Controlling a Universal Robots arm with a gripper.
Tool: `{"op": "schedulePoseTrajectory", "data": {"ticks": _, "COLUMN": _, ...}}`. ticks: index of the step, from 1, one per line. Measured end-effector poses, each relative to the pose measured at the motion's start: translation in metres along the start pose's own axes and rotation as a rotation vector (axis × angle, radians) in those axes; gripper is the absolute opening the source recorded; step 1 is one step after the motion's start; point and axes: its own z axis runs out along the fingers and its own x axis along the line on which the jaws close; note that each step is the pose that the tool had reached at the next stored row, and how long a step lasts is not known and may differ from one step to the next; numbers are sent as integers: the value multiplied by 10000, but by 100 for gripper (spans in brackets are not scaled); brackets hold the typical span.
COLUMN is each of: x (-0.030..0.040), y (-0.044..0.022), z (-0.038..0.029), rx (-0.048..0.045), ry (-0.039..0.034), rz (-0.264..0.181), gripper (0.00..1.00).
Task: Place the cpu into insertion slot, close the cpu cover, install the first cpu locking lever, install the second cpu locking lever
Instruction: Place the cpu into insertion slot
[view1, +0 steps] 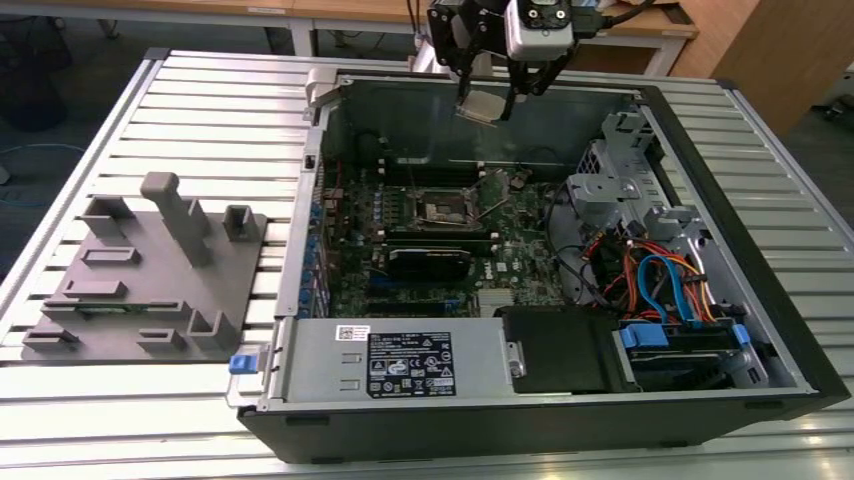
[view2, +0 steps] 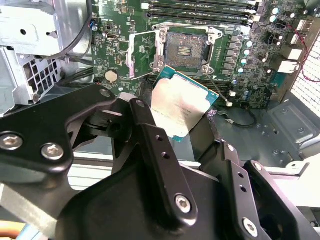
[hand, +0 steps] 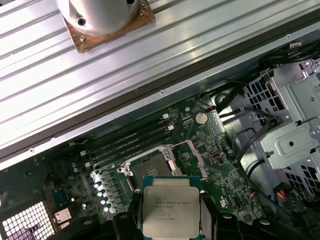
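My gripper (view1: 486, 98) hangs above the far wall of the open computer case and is shut on the cpu (view1: 483, 104). In both wrist views the black fingers (view2: 150, 130) clamp two opposite edges of the cpu (view2: 182, 107) (hand: 171, 210), a flat square chip with a silvery top, held tilted. The insertion slot (view1: 441, 210) (view2: 186, 47) (hand: 150, 167) lies bare on the green board below, well apart from the chip. The cpu cover (view2: 145, 55) (hand: 192, 156) stands swung open at one side of the slot. A thin wire lever (view2: 221, 96) sticks out beside the slot.
A grey power supply box (view1: 387, 365) fills the case's near side. A metal drive cage (view1: 621, 190) and coloured cables (view1: 661, 280) crowd the exterior view's right. Long black memory slots (view2: 200, 7) run beside the socket. A grey fixture block (view1: 140, 280) rests on the slatted table.
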Motion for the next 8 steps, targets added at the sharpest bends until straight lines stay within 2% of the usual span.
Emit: {"op": "schedulePoseTrajectory", "data": {"ticks": 8, "x": 0, "y": 0, "z": 3, "rx": -9, "ry": -43, "rz": 480, "gripper": 54}}
